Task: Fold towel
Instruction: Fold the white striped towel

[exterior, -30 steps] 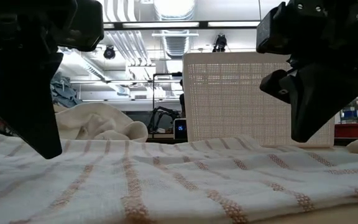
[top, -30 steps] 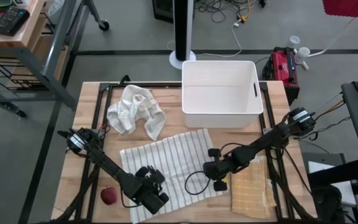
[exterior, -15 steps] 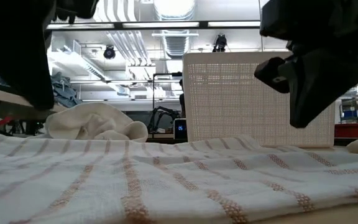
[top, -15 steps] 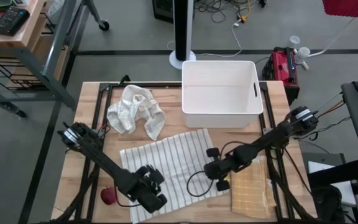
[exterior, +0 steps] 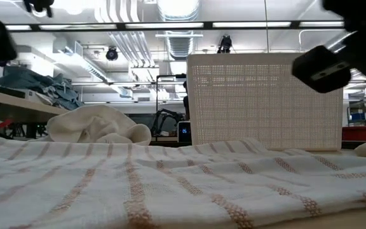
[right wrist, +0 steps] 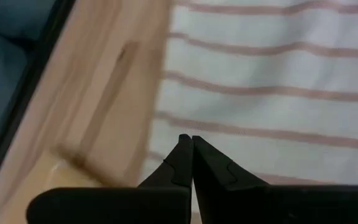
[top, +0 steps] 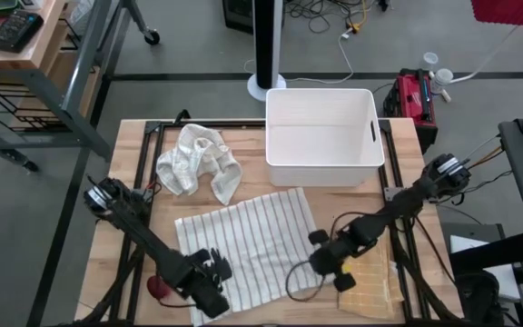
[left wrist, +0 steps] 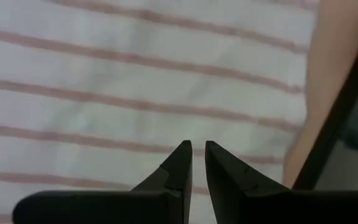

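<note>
The striped towel (top: 248, 241) lies spread flat on the wooden table (top: 134, 154), and it fills the foreground of the low view (exterior: 170, 184). My left gripper (top: 212, 292) hangs above the towel's near left corner. Its fingertips (left wrist: 197, 152) stand a narrow gap apart with nothing between them. My right gripper (top: 332, 268) hangs above the towel's near right edge, shut and empty (right wrist: 192, 146). Neither gripper touches the cloth.
A crumpled white towel (top: 198, 162) lies at the far left. A white bin (top: 323, 136) stands at the far edge. A folded yellow cloth (top: 368, 272) lies right of the striped towel. A red apple (top: 157, 286) sits by the left arm.
Both grippers have risen off the striped towel and drawn toward the table's near edge, the left one also leftward and the right one rightward. Both have turned at the wrist. They have climbed almost out of the low view. The towel stays flat.
</note>
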Available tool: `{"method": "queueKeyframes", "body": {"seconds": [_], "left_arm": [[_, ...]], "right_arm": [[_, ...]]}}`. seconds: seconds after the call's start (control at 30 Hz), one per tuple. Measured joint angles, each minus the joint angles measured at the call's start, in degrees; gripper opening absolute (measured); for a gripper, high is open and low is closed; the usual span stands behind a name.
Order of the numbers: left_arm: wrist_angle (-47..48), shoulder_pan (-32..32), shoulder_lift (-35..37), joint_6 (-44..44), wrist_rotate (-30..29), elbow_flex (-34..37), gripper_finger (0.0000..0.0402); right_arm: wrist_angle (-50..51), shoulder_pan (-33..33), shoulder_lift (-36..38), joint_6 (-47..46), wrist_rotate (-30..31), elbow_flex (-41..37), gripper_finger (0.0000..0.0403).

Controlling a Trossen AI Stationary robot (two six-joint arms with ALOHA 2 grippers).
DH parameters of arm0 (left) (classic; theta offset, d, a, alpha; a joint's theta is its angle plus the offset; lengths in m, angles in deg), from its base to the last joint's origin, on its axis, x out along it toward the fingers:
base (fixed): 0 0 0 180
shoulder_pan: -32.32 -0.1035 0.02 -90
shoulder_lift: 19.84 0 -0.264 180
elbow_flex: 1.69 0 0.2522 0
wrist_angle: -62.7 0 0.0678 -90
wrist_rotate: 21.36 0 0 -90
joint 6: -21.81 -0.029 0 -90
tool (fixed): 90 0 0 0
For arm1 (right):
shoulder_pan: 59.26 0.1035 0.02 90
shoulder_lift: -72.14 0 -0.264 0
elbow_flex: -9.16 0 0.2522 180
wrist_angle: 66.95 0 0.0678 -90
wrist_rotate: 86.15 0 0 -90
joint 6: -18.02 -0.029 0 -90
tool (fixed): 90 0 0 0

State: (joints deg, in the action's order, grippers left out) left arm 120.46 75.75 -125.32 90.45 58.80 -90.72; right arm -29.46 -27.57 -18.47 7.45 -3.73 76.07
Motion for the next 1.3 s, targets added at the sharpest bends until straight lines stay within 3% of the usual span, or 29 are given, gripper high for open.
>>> {"method": "queueKeyframes", "body": {"seconds": [0.27,0.43,0.57,0.8,1.0,1.3], "left_arm": [[-3.4,2.2,-0.3,3.9,-1.3,0.0,0.0036],[-9.0,2.2,-0.3,3.8,-4.4,0.0,0.0041],[-12.5,2.2,-0.3,4.0,-4.2,0.0,0.0071],[-14.4,2.6,-0.6,4.9,-1.8,0.0,0.0143],[-13.2,4.2,-3.1,3.7,2.4,0.1,0.0164],[-13.0,7.3,-7.4,6.7,7.5,0.1,0.0154]], "right_arm": [[0.0,2.1,-0.3,-1.9,4.8,0.0,0.0],[0.0,2.1,-0.3,-0.8,4.0,0.0,0.0],[0.0,2.4,-0.3,-0.8,0.0,0.0,0.0005],[-1.1,2.9,-0.3,-4.6,0.4,0.0,0.0095],[-2.3,3.6,-0.7,-3.6,4.1,0.0,0.0182],[-2.2,4.4,-5.8,-5.2,4.7,0.0,0.0212]]}}
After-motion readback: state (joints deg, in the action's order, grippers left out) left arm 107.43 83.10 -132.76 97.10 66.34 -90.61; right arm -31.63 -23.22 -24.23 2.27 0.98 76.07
